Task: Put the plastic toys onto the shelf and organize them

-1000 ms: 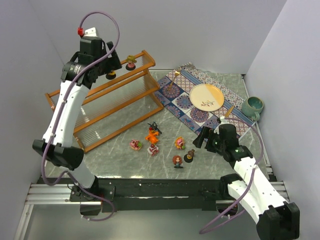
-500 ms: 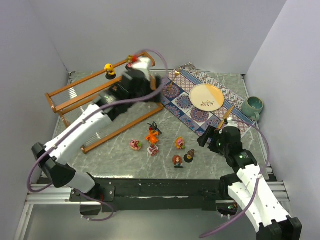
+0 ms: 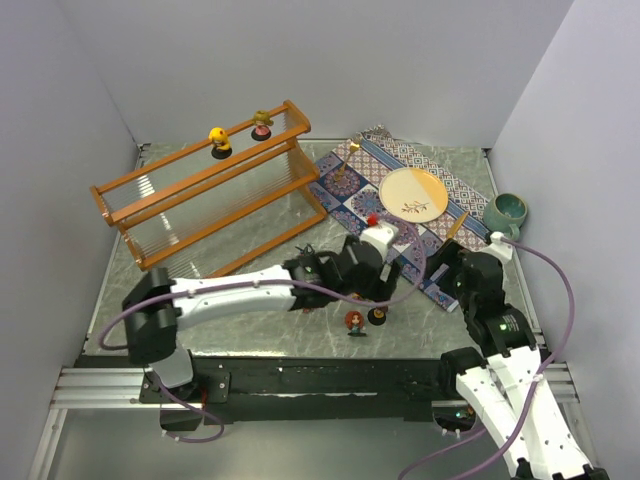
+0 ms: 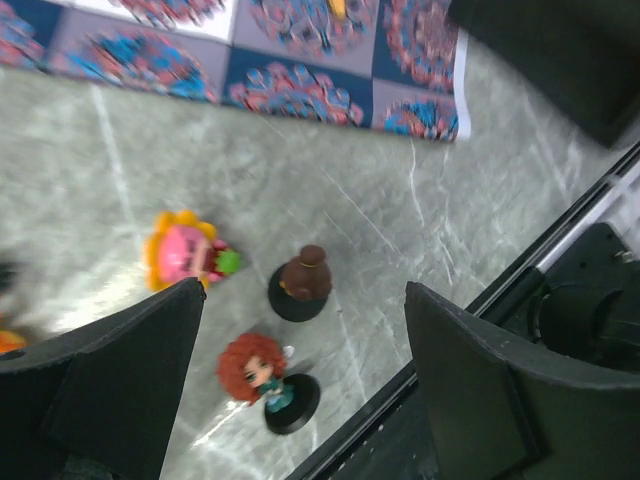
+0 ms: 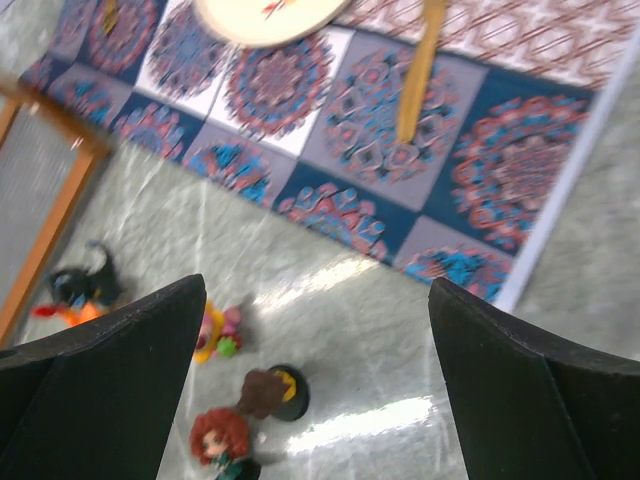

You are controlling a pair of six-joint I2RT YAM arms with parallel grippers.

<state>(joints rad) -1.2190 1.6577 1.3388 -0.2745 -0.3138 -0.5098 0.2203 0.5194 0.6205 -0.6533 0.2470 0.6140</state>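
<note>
My left pincer [image 4: 305, 300]: apart, empty, over the brown doll [image 4: 305, 280] and red-haired doll [image 4: 255, 368] | my right pincer [image 5: 315, 300]: apart, empty | yellow toy [image 3: 218, 141] and tan toy [image 3: 262, 124] on the shelf [image 3: 210, 185] top rail

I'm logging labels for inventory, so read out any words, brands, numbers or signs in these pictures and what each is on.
None: no readable text anywhere. The patterned blue mat, the cream round plate, the teal ceramic mug, the orange-brown wooden shelf and the small plastic toys show only patterns or plain colour.
</note>
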